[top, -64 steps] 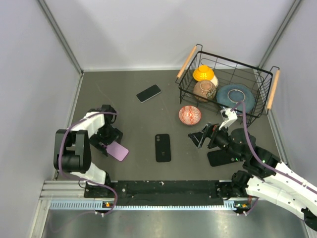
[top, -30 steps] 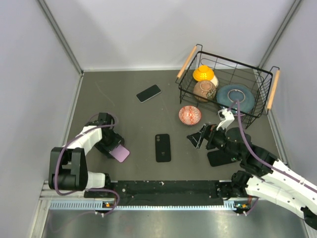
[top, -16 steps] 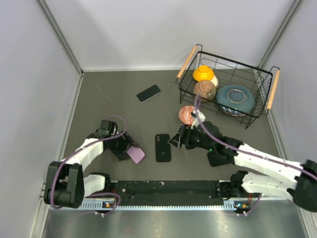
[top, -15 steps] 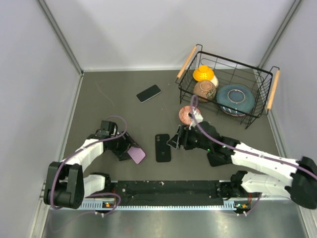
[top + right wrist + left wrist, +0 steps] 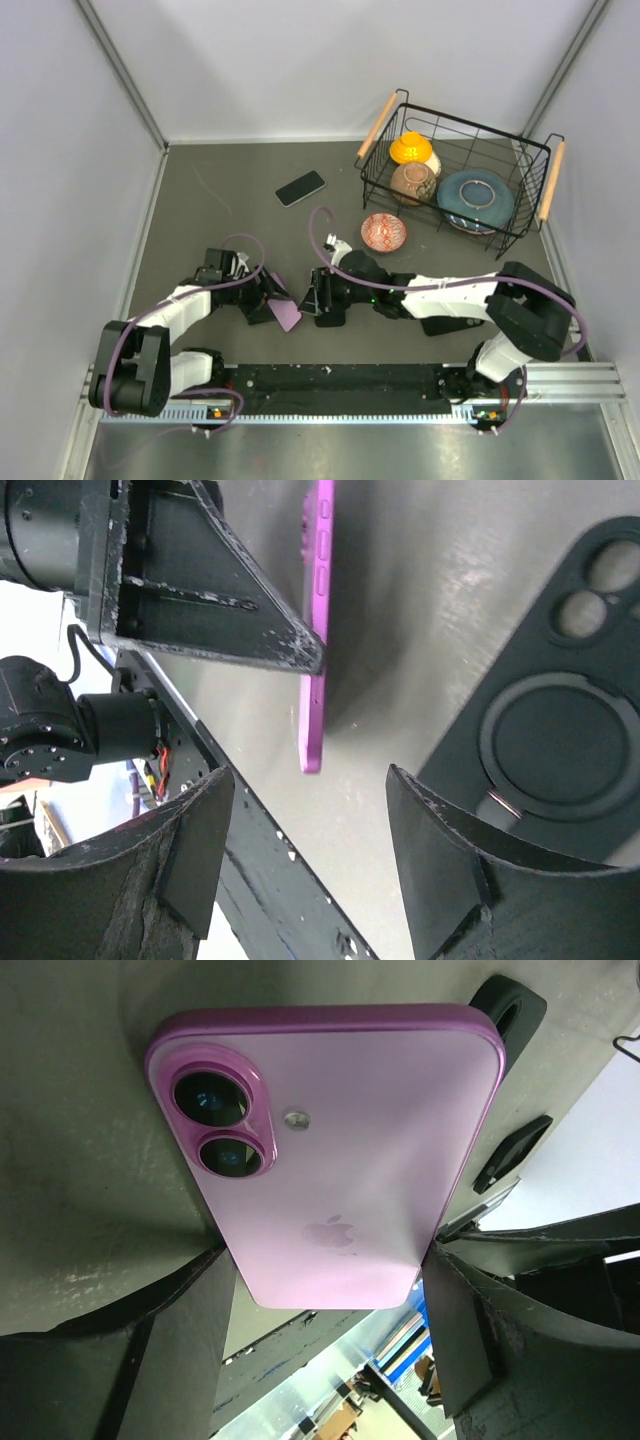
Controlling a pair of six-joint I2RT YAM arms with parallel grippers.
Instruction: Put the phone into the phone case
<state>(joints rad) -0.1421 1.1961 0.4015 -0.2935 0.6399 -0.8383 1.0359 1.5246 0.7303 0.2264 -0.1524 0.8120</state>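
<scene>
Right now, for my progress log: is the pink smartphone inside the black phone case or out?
Out. The left gripper holds the pink smartphone beside the black phone case, with bare table between them.

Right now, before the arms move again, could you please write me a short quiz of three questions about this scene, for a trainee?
1. True or false: the left gripper is shut on the pink phone.
2. Where is the patterned bowl? A) on the table, outside the wire basket; B) inside the basket; C) held in the air.
3. Fill in: the open right gripper is beside the black ____ lying on the table.

Key: 1 true. 2 A. 3 phone case.
</scene>
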